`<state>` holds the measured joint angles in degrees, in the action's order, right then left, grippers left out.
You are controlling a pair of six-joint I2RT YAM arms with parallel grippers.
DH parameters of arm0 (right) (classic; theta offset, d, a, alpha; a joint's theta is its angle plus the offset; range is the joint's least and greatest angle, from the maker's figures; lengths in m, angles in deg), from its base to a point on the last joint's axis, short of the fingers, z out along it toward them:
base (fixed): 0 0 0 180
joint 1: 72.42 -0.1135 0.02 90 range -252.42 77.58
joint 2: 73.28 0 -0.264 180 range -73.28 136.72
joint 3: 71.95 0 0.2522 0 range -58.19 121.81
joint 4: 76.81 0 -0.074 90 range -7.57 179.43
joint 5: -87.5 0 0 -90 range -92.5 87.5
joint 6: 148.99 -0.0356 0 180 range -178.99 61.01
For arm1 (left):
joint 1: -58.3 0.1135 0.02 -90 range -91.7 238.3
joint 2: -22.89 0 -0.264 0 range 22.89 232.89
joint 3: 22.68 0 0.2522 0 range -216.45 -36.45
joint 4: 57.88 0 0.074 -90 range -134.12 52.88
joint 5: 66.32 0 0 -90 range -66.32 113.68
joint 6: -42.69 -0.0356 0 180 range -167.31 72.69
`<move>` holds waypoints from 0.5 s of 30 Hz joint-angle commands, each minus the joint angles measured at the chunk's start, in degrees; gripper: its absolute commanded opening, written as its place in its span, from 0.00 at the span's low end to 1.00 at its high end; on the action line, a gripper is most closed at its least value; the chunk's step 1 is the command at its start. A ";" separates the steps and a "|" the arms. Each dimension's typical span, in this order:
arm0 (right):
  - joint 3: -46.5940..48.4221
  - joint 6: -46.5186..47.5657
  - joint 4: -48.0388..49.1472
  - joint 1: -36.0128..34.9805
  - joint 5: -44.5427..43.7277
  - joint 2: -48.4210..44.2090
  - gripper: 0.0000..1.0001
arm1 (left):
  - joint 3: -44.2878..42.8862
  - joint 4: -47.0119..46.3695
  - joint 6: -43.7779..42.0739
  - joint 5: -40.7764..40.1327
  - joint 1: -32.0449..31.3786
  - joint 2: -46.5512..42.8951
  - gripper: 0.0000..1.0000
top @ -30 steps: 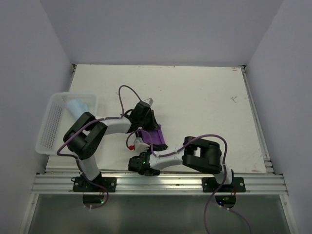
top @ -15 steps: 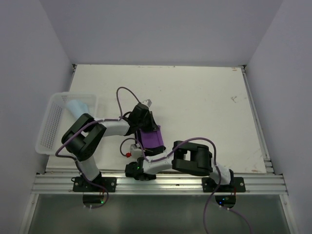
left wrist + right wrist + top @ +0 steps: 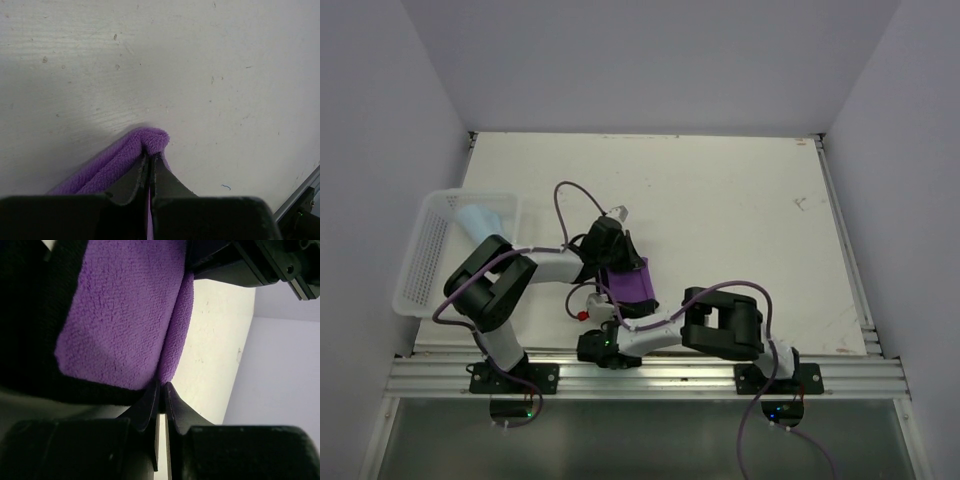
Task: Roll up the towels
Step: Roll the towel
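The purple-faced towel [image 3: 628, 285] lies on the table [image 3: 740, 200] in the lower middle of the top view, between the two arms, already folded or partly rolled into a thick pad with its purple side showing. The left gripper [image 3: 150, 159] has its jaws together, clamped on a rounded fold at the towel's far edge, probably to pin that end so the cloth cannot slide or spring open. The right gripper [image 3: 162, 387] sits at the near edge, where the dark border meets the purple. Its jaws stand all but together with a thin slit between them, and whether any cloth is nipped there cannot be told. It seems placed to press or tuck the roll tight. The blue towel [image 3: 478, 218] rests in the basket [image 3: 415, 275] at the left, apparently set aside.
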<state>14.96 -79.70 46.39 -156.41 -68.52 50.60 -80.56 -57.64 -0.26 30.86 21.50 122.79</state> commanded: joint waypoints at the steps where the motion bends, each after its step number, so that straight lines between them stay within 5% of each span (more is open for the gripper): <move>1: -1.86 -3.46 2.70 -1.27 5.72 -6.53 0.07 | 2.46 1.04 -1.43 -9.11 1.73 2.23 0.00; 15: -9.14 -6.80 9.55 -1.18 13.80 -19.01 0.25 | 4.57 -2.12 -0.38 -8.24 1.55 4.16 0.00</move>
<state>8.36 -83.83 52.83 -157.41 -58.62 34.25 -78.55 -64.06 0.35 29.07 21.96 123.73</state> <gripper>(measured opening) 0.235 0.017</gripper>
